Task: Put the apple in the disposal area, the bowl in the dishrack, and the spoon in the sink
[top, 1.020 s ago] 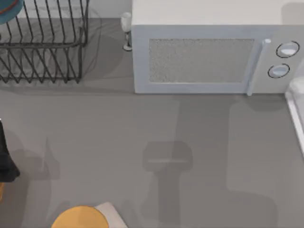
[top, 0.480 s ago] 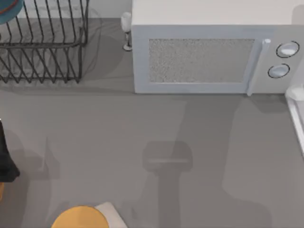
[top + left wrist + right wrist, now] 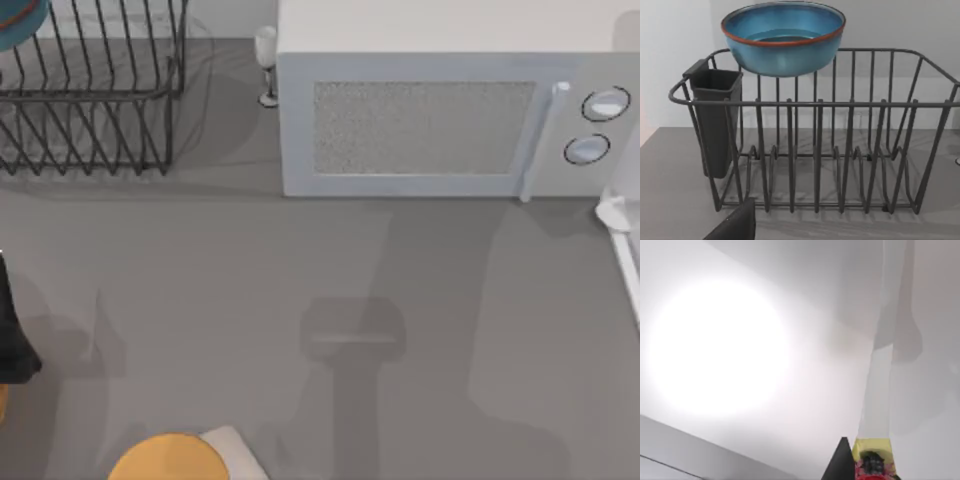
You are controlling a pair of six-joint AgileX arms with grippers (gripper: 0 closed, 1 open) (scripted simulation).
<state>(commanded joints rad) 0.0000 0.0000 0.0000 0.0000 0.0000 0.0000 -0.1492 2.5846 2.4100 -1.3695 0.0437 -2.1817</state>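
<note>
Over by the sink rim [image 3: 628, 262], a pale shape [image 3: 612, 212] has slid along it. The bowl [image 3: 784, 37] already rests on the dishrack [image 3: 815, 150]. Whether the right gripper [image 3: 856, 464] is spread or pinching, I cannot tell.

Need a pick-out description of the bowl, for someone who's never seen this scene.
Start at the black wire dishrack in the table's far left corner, left of the white microwave. The bowl sits up on the rack's top rails, beside the dark utensil cup hung on the rack's end. It is the only round, glossy teal-blue thing there, with a thin reddish-brown rim.
</note>
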